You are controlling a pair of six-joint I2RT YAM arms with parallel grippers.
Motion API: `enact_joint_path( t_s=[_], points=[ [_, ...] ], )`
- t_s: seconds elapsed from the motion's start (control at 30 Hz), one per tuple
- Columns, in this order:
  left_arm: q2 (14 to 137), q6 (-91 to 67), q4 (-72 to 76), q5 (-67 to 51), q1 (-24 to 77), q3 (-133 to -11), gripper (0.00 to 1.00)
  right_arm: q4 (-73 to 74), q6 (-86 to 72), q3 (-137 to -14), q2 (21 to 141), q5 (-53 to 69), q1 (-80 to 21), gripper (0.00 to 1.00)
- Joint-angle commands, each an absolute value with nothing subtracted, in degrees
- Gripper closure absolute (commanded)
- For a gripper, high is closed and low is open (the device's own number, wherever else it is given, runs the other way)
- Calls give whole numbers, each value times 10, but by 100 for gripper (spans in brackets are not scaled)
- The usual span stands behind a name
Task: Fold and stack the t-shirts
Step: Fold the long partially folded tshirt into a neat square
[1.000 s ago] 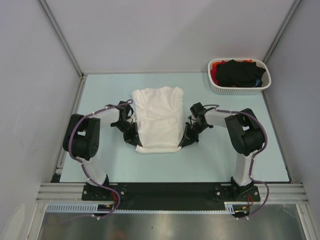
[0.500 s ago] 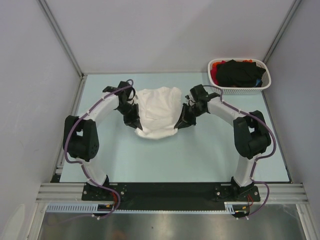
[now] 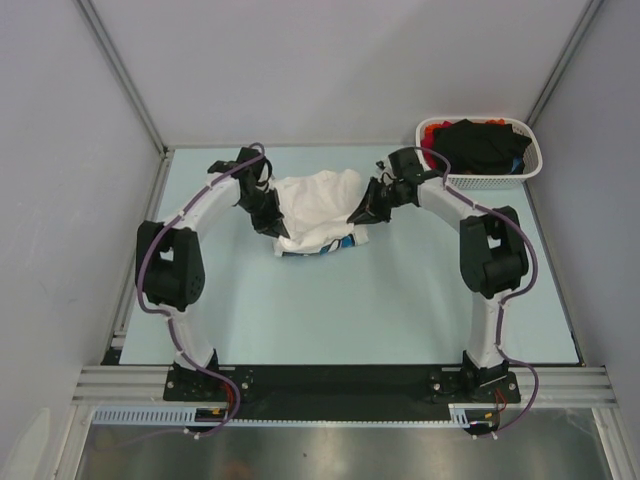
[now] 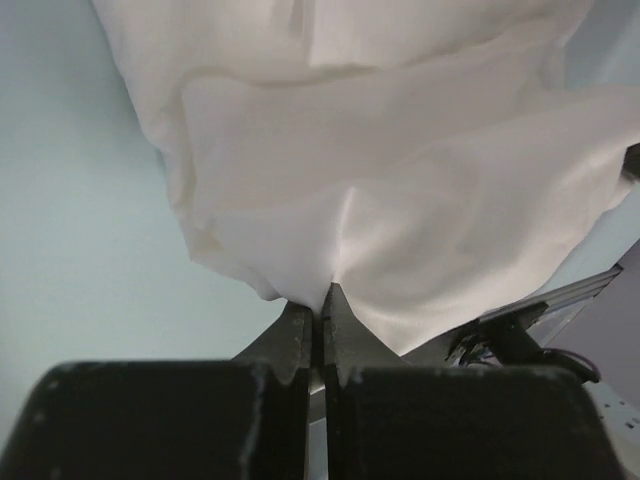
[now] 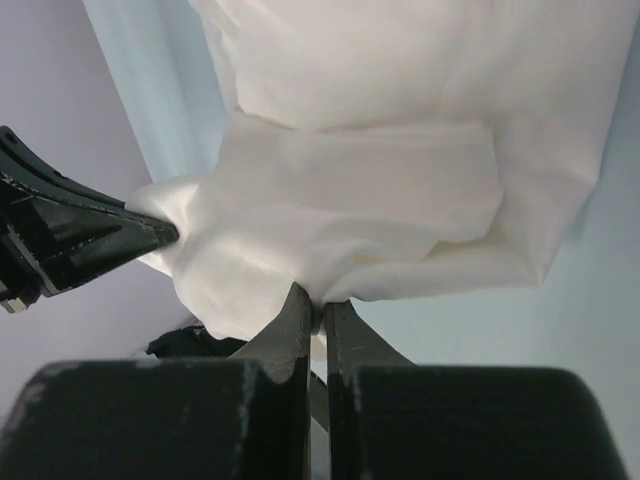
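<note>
White cloth is pinched tight in both pairs of jaws. The left gripper [image 4: 320,293] and right gripper [image 5: 316,301] each clamp an edge of the white t-shirt [image 3: 318,200], which is bunched between them over the far middle of the pale blue table [image 3: 400,300]. Its smooth, soft folds sag, and a blue print shows at the near edge. A black shirt [image 3: 478,145] and a red shirt [image 3: 428,134] fill the perforated plastic basket [image 3: 480,179] at far right.

Left gripper [image 4: 322,298] is pinching the white t-shirt [image 4: 400,170]
Cloth is bunching toward twelve o'clock, covering the pale surface [image 4: 80,220].
</note>
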State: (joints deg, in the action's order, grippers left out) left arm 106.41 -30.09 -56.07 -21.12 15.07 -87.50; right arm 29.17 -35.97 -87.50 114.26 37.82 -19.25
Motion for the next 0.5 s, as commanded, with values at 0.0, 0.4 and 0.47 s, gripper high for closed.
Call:
enact_joint_path(
  t_s=[0.0, 0.4, 0.47],
  points=[
    [1106, -325, -538, -210, 129, -951, 100, 230, -364, -957, 1185, 380, -187, 100],
    [1199, -358, -540, -219, 92, -1078, 100, 199, -374, -1069, 1270, 377, -173, 100],
    [1215, -362, -540, -223, 89, -1097, 100, 186, -379, -1073, 1283, 384, -167, 100]
  ],
)
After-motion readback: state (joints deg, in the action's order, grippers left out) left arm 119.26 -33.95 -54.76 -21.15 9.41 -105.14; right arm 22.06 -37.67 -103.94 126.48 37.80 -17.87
